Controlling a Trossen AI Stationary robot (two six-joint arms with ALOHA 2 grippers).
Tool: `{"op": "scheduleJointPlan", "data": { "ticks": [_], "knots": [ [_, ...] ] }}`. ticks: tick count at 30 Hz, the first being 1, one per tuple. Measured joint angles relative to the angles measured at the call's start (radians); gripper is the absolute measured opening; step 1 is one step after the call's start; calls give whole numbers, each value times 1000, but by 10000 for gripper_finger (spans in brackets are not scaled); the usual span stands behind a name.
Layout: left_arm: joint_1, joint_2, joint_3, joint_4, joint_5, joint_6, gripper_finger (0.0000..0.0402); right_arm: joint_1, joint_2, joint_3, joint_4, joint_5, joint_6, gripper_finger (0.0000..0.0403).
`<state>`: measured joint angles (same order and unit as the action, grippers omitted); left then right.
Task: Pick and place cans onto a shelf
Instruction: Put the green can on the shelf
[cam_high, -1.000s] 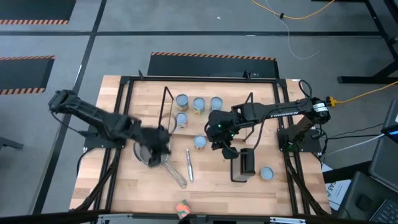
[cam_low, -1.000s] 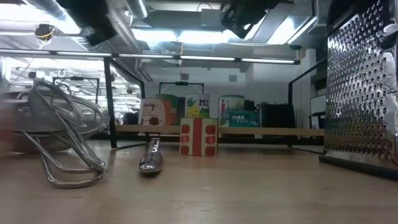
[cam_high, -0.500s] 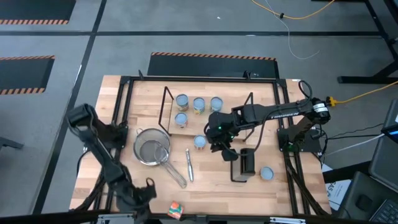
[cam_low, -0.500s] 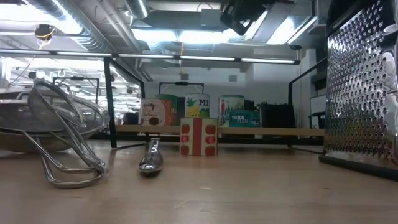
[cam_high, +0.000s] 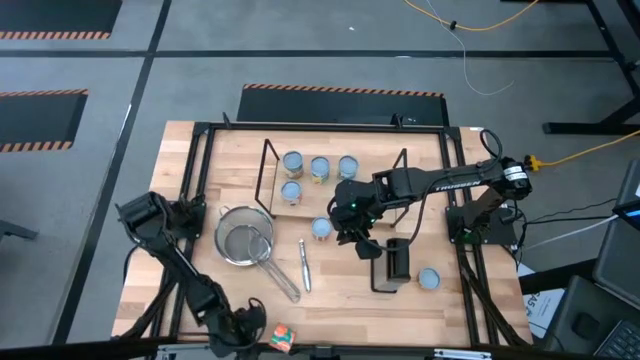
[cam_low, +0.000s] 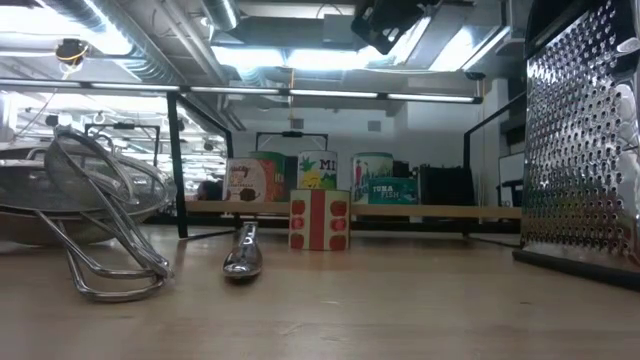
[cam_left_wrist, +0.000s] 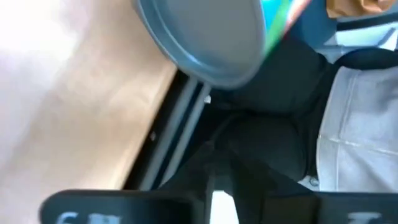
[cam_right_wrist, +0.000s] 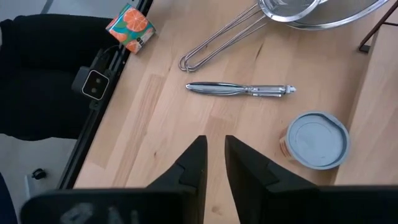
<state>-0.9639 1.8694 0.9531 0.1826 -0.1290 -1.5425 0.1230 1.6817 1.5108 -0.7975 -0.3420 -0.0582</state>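
Four cans (cam_high: 320, 167) stand on the shelf (cam_high: 322, 203), between its black wire frames. One can (cam_high: 321, 228) stands on the table in front of the shelf and shows in the right wrist view (cam_right_wrist: 317, 140). Another can (cam_high: 428, 278) stands at the right. An orange-and-green-labelled can (cam_high: 285, 338) stands at the table's near edge; its top fills the left wrist view (cam_left_wrist: 199, 37). My left gripper (cam_high: 250, 328) is just left of that can. My right gripper (cam_high: 360, 240) is part open and empty, above the table right of the middle can, also in its wrist view (cam_right_wrist: 214, 146).
A metal mesh strainer (cam_high: 245, 240) with a long wire handle and a metal peeler (cam_high: 303, 265) lie left of the middle can. A dark box grater (cam_high: 397, 258) stands just right of my right gripper. A black frame runs along the table's edges.
My left arm has swung fast from the strainer toward the table's near edge and now stands beside the orange-and-green-labelled can. The strainer and the other cans stay where they were.
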Motion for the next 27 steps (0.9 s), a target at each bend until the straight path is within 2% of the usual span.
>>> {"op": "scheduleJointPlan", "data": {
  "ticks": [9,20,27],
  "knots": [
    [28,0,0,-15,-1,77,111,0,0,0,0,0,-6,61],
    [28,0,0,-10,-95,140,118,0,0,0,1,0,-6,61],
    [28,0,0,-4,-97,140,119,0,0,0,1,0,-6,62]
  ]
}}
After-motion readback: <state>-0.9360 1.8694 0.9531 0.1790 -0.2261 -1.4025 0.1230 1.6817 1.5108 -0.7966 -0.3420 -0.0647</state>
